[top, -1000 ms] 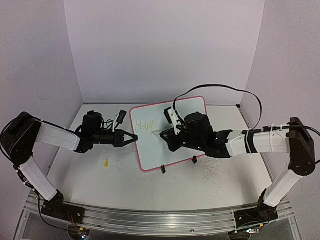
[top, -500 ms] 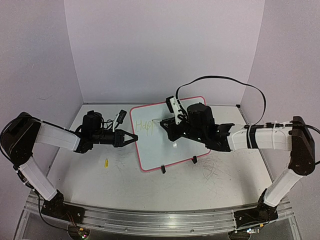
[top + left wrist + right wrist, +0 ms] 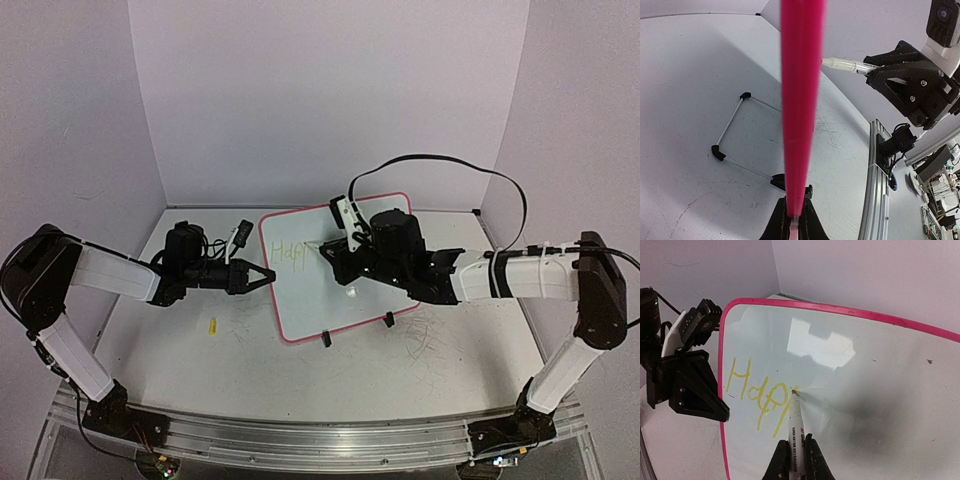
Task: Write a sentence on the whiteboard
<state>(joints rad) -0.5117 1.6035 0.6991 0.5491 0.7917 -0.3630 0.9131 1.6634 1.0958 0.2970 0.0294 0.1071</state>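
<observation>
The left gripper [image 3: 262, 276] is reaching in from the left side of the table. Its jaws are pinching the red-pink left rim of the whiteboard [image 3: 325, 300] and steadying it. A small yellow object [image 3: 212, 325], possibly a marker cap, is lying on the tabletop [image 3: 150, 340] near the board's lower left corner.

The whiteboard is standing tilted on its black clip feet [image 3: 326, 340] at mid-table, between the two grippers. The sentence [image 3: 756, 392] is running across the upper left of the board in yellow. Three letters are reading roughly "Hap", and a fourth is showing only its stem.

The marker [image 3: 795, 422] is resting its tip at the top of that stem. The right gripper [image 3: 795, 462] is squeezing the marker barrel between its jaws.

Judgement: the task is at an early stage. The first word is unfinished, and all following words are remaining.
</observation>
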